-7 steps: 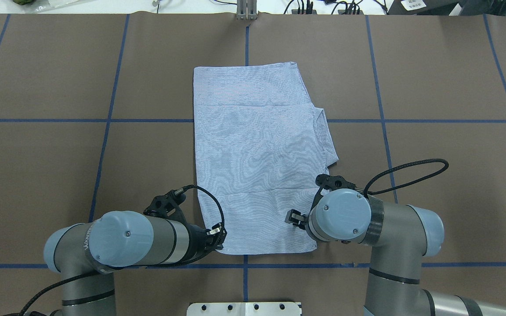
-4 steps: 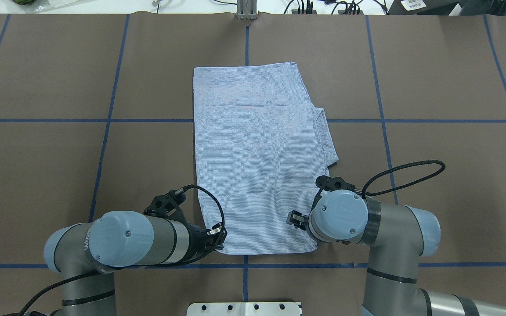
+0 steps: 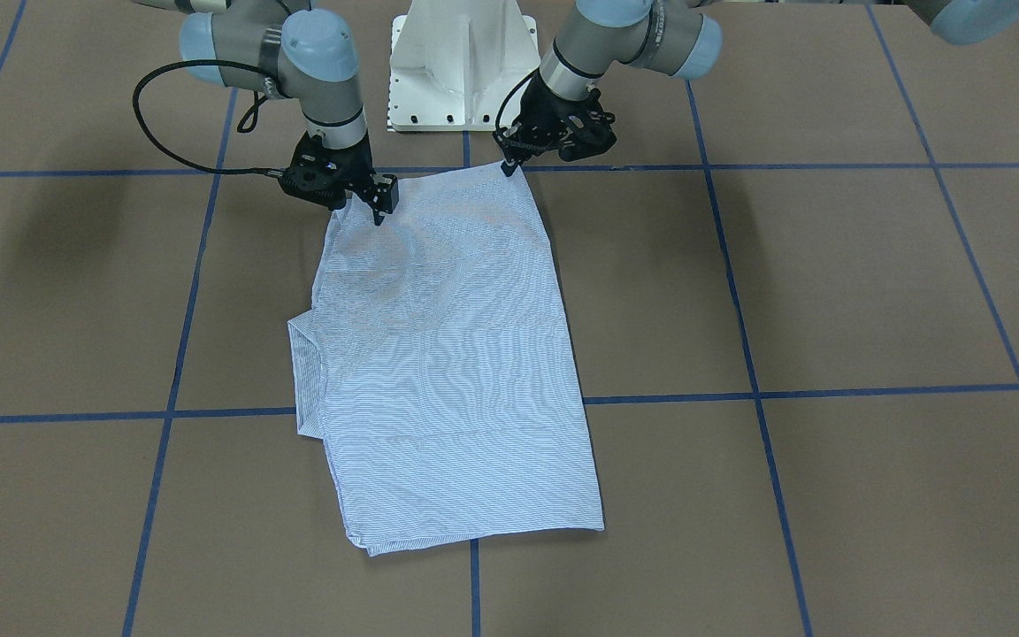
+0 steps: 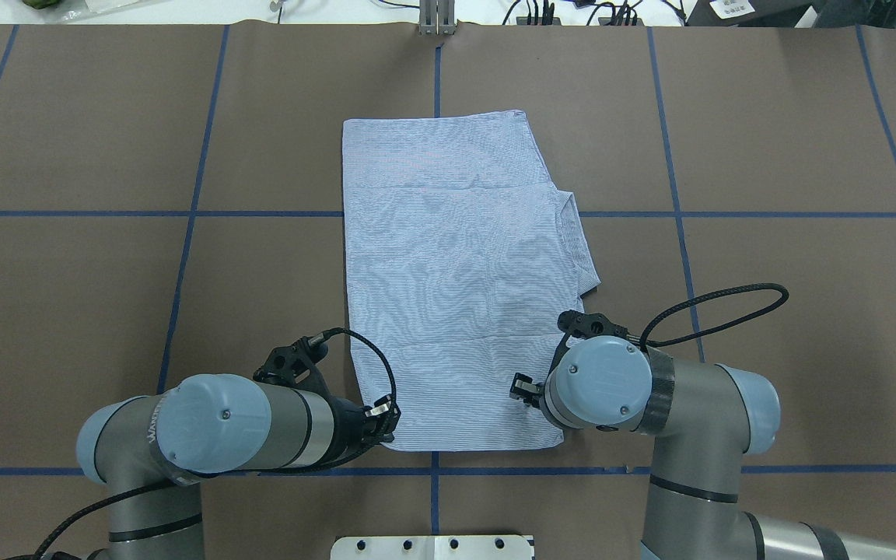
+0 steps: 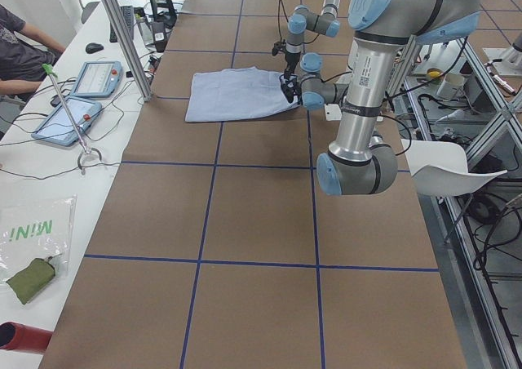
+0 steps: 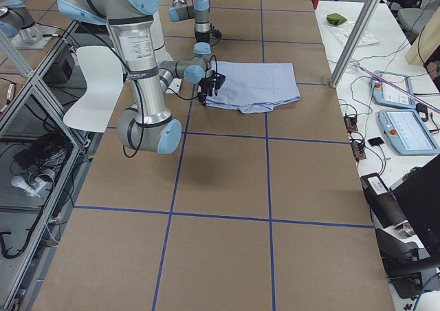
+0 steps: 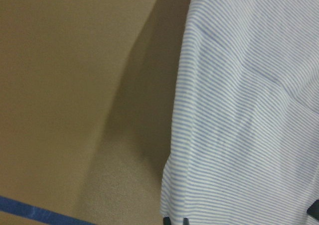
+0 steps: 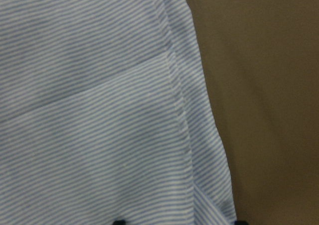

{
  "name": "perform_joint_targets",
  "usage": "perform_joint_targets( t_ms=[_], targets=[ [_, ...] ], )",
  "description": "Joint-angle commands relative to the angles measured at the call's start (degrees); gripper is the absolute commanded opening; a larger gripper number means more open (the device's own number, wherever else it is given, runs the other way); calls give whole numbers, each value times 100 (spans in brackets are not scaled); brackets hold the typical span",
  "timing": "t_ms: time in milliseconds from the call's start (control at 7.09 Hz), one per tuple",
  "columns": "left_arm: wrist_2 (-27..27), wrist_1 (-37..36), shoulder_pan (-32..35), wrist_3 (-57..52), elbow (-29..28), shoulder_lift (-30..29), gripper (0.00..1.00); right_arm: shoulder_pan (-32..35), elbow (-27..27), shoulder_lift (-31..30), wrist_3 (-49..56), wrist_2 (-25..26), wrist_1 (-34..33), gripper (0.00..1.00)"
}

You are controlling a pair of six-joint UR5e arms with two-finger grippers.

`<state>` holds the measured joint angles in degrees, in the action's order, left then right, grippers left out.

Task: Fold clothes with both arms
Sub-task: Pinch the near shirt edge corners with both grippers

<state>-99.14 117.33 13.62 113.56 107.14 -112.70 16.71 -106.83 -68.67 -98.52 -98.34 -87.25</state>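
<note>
Right arm (image 4: 697, 397) has edged slightly inward; left gripper (image 4: 387, 416) is shut and right gripper (image 4: 526, 388) is still open but closing, at the shirt (image 4: 448, 272)'s near corners, so a pinch is probably next.

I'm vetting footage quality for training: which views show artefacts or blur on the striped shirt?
Overhead exterior and exterior front-facing: wavy moiré swirls across the light blue, finely striped shirt. Both wrist views: stripes resolve without moiré, slightly soft. Left wrist view: a soft shadow on the brown table.
</note>
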Motion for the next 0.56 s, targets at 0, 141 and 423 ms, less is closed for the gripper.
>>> perform_joint_targets(
  t_ms=[0,141,423],
  targets=[
    [0,0,0,0,0,2,0,8,-4,2,0,-53,-3,32],
    [0,0,0,0,0,11,0,43,-13,29,0,-106,-12,30],
    [0,0,0,-9,-9,11,0,104,-57,38,0,-167,-12,29]
  ],
)
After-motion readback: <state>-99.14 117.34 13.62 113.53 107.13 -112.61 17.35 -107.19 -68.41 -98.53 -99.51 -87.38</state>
